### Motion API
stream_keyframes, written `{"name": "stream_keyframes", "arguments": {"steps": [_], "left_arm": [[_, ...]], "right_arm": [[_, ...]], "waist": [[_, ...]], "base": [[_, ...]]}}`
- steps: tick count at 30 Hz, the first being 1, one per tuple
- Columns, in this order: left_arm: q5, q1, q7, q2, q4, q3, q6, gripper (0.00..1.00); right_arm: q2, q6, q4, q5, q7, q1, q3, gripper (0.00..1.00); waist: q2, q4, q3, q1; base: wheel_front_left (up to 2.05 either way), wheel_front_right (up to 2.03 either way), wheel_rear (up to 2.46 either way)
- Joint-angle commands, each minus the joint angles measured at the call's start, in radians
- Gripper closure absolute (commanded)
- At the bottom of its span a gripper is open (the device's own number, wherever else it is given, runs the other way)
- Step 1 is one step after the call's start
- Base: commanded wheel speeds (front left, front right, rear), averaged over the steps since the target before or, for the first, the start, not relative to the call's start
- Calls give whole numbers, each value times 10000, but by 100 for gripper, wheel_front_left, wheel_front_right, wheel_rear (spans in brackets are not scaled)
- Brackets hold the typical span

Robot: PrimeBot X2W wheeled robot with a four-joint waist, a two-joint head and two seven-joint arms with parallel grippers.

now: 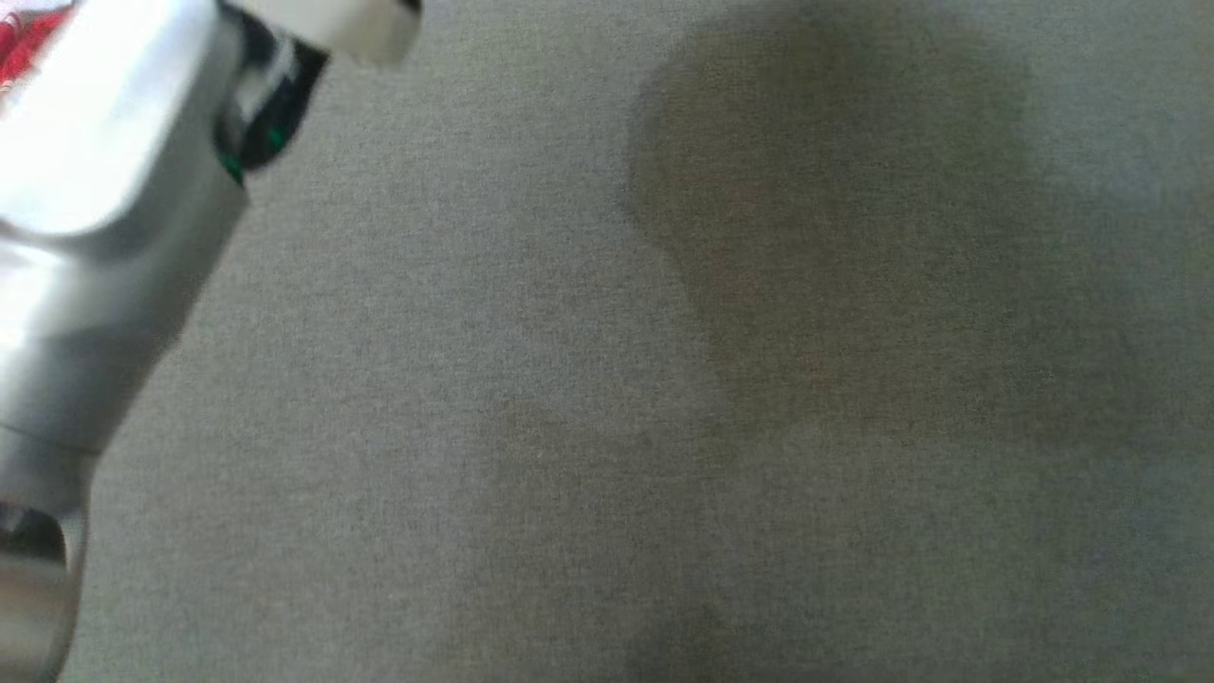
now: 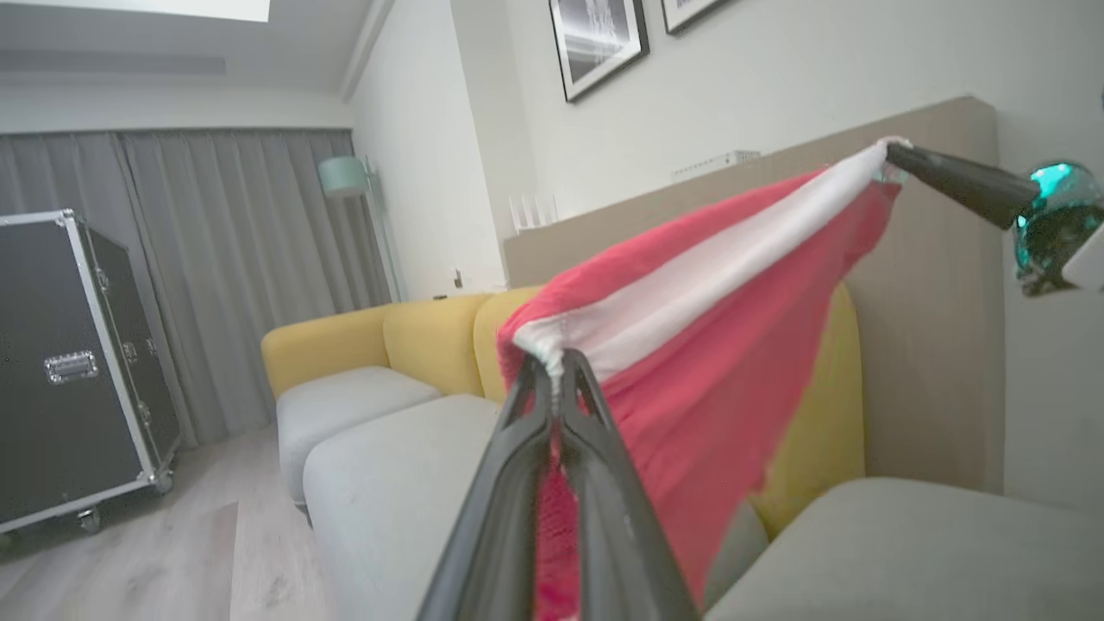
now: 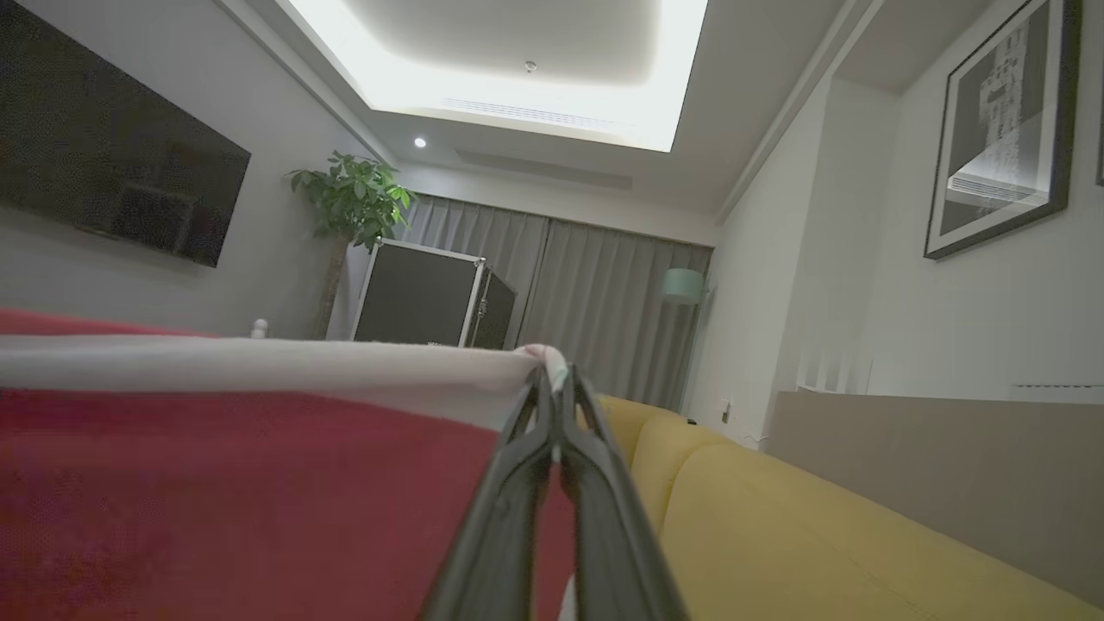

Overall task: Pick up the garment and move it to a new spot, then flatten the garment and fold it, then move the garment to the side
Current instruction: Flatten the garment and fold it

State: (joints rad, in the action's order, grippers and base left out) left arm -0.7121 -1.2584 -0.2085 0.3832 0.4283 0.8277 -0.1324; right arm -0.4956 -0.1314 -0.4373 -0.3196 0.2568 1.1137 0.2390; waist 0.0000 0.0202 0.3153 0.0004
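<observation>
1. Now my left jaws are pinched shut on the garment (image 2: pixel 707 345), the two fingers (image 2: pixel 500 492) nipping one end of its white band (image 2: pixel 690 276) where the cloth bunches.
2. My right jaws are shut on the other end of that band. In the left wrist view their fingers (image 2: pixel 949 177) come in from the upper right and the cloth meets their tip. In the right wrist view my fingers (image 3: pixel 509 509) are closed with the hem caught at the tip.
3. The garment is red and held up in the air, strung between my two grips. The white band runs taut along the top and the red body hangs below it. It hangs in front of the yellow sofa back (image 2: pixel 414 336) and over the grey seat cushion (image 2: pixel 388 492). Its lower edge is hidden behind my left fingers, so I cannot tell whether it brushes the cushion.
4. In the head view I look down on plain grey fabric (image 1: pixel 664 379), which I take for a seat cushion. My left forearm (image 1: pixel 104 190) is at the left, and a scrap of red (image 1: pixel 24 43) shows in the top corner.
5. I judge the step in hand to be the first: the garment is picked up and on its way to a new spot, not yet laid down.
6. The next move calls for lowering both grips together with the band stretched between them. That way the lower edge lands first and the body spreads flat rather than heaping. Letting go, smoothing and folding come only after that.
</observation>
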Motion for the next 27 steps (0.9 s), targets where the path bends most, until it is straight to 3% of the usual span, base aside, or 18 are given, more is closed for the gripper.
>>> {"name": "stream_keyframes", "arguments": {"steps": [1,8,15,22,27], "left_arm": [[-31,-148,-153,356,-29,-153,20,100],[62,2073,-521,182,653,1045,19,100],[778,5862,-529,-194,132,1292,18,100],[1320,8777,-531,-128,-616,982,147,100],[1580,9913,-531,277,-1380,1060,337,100]], "right_arm": [[-145,7,314,-44,41,-240,36,100],[-331,7,652,-606,47,-3235,229,100],[-774,7,1482,-1541,-243,-6822,15,100],[-1169,7,3671,-2064,-1172,-10719,-1254,100],[-1309,7,5855,-2126,-2131,-13031,-2600,100]], "waist": [[0,-6,-26,-4],[0,56,-244,-4],[0,-37,-873,-4],[0,-174,-1497,-4],[0,-114,-1792,-4]], "base": [[0,0,0],[0,0,0],[0,0,0],[0,0,0],[0,0,0]]}}
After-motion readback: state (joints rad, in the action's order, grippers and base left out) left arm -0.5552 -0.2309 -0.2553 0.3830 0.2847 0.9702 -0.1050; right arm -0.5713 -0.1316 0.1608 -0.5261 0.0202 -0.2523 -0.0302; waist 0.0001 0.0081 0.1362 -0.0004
